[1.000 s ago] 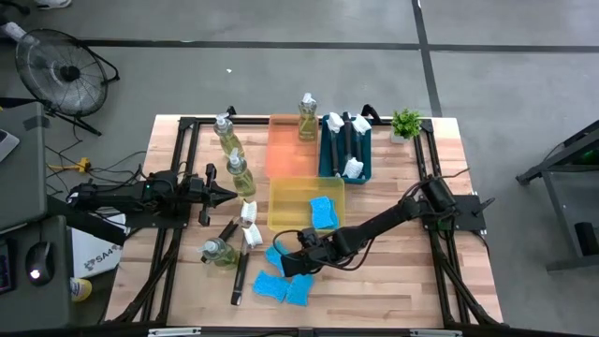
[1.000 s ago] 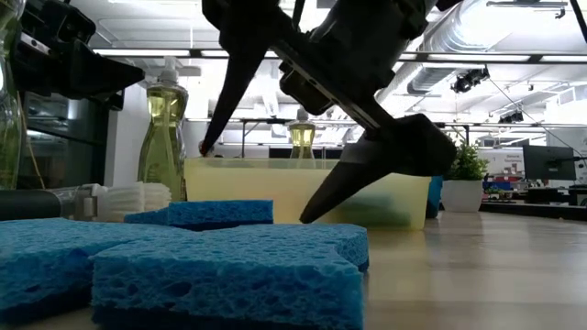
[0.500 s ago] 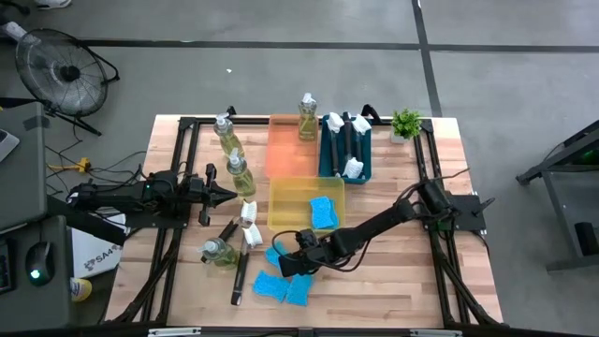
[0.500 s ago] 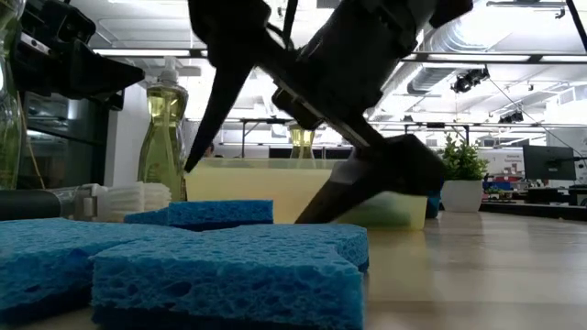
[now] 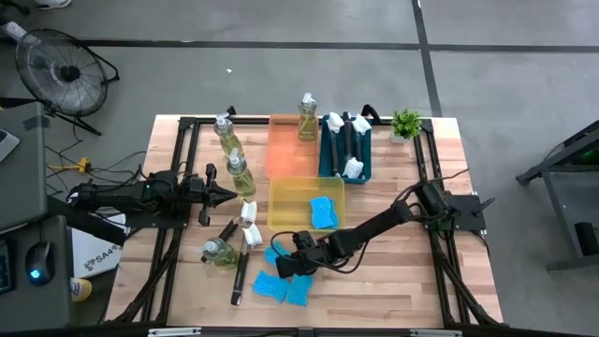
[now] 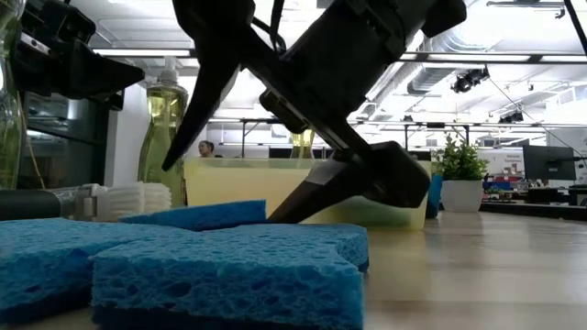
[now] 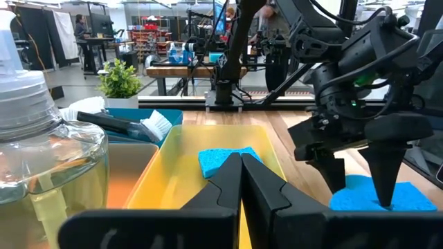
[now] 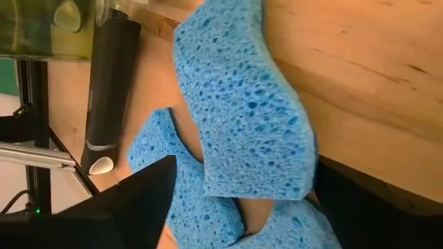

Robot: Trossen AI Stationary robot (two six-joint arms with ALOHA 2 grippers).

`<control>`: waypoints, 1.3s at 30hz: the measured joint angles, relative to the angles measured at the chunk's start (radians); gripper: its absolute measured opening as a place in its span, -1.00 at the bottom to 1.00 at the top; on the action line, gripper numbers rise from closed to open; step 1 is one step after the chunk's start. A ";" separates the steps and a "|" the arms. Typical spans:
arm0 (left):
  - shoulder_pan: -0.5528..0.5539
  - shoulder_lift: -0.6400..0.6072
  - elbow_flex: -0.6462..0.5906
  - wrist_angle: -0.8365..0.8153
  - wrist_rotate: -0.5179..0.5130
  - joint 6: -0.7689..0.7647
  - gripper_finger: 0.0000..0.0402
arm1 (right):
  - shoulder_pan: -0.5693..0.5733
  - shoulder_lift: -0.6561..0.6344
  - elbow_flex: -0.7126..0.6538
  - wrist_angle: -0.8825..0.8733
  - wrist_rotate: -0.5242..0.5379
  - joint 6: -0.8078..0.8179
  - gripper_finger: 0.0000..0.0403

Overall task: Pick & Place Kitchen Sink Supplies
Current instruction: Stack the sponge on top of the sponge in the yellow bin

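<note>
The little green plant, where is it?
In the high view, the small green potted plant stands at the table's far right corner, just right of the teal tray holding dish brushes.

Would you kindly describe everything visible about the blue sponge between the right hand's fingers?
The blue sponge is a bright blue, porous, rectangular block. It lies on the wooden table, just in front of the yellow tray, beside other blue sponges. The right hand straddles it with fingers wide apart. One end looks slightly lifted in the low view.
</note>
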 joint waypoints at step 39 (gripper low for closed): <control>0.000 0.000 0.000 0.000 0.000 0.000 -1.00 | 0.000 -0.009 0.000 0.011 0.015 -0.152 -0.83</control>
